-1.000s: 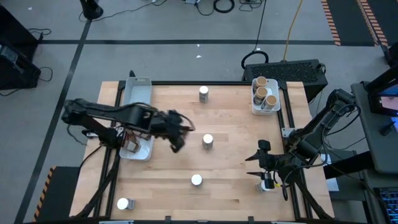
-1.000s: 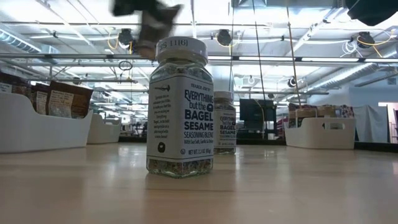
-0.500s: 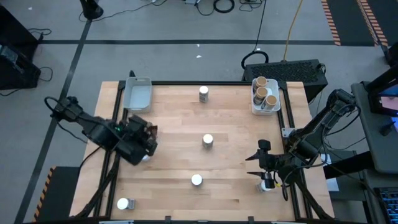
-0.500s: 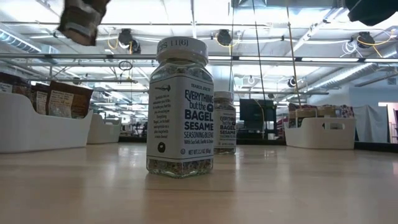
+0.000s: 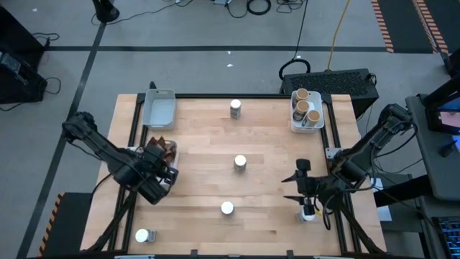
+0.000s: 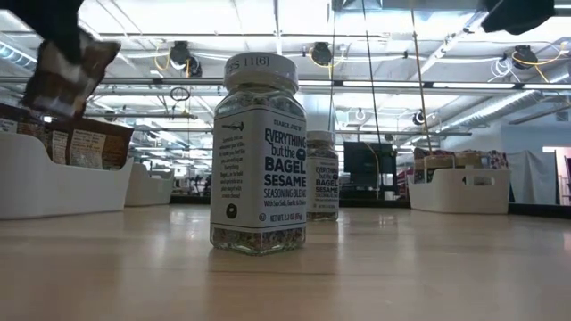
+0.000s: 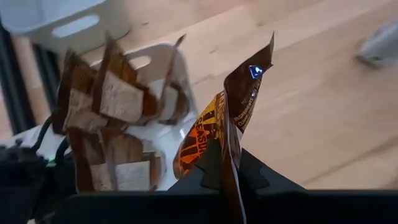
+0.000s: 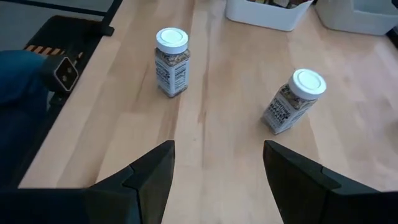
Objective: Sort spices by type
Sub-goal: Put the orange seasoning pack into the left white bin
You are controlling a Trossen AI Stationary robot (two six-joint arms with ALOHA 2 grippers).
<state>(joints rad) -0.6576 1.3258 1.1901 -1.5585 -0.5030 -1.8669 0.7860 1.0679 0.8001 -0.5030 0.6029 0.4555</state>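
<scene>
My left gripper point(image 7: 222, 179) is shut on a small brown crinkled packet point(image 7: 227, 115) and hovers at the table's left edge, beside a white tray point(image 5: 169, 175) of brown packets point(image 7: 112, 124). In the low view the held packet point(image 6: 68, 75) hangs high at the left. White-lidded jars stand on their bases on the table point(image 5: 235, 108), point(image 5: 240, 162), point(image 5: 227, 208), point(image 5: 142, 235). Cork-topped jars point(image 5: 305, 108) stand in a tray at the far right. My right gripper point(image 8: 217, 168) is open near the right edge, facing two white-lidded jars point(image 8: 172, 53), point(image 8: 292, 99). My left gripper pinches the brown packet between its two fingers at one end point(image 7: 219, 163). The rest of the packet stands out past the fingertips. The packet is lifted clear of the table and tilts in the air by the packet tray.
An empty white tray point(image 5: 159, 108) sits at the far left corner. Another white-lidded jar point(image 5: 309, 213) stands by my right gripper at the right edge. Bare wood lies between the jars in the table's middle.
My left gripper has carried the brown packet from beside the middle jar toward the table's left edge and somewhat toward the near edge, and lower. It has stayed shut on the packet. The packet now hangs by the packet tray.
</scene>
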